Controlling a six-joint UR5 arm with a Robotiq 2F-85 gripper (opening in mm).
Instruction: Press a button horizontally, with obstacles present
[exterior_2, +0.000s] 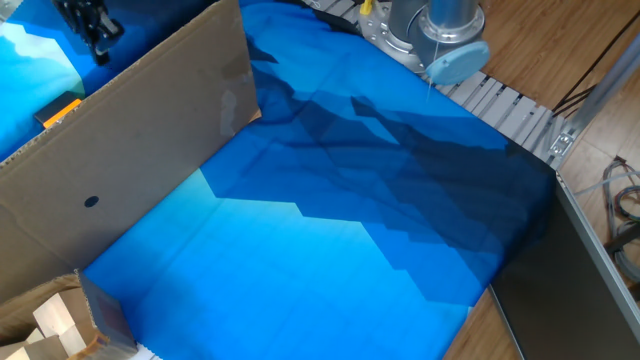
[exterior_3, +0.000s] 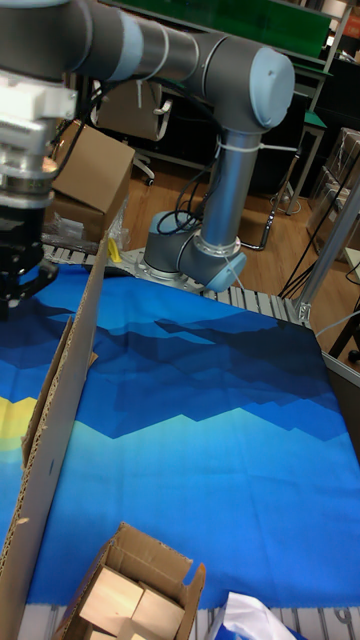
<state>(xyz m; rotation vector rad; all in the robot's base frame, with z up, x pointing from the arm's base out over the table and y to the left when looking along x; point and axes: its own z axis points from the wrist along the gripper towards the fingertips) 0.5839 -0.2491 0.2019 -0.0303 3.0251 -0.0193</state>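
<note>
a large brown cardboard sheet (exterior_2: 120, 140) is seen standing on edge across the blue-covered table (exterior_2: 330, 230), running from about seven o'clock to twelve o'clock in the fixed view, so that it walls off the far strip from the open cloth. the button (exterior_2: 58, 111), a small yellow-orange box, is found just behind that wall at about ten o'clock, only its top showing over the edge. the gripper (exterior_2: 90, 28) is held on the same far side, above and beyond the button, presumably so that a sideways push can be made without striking the sheet. the jaws are closed.
</note>
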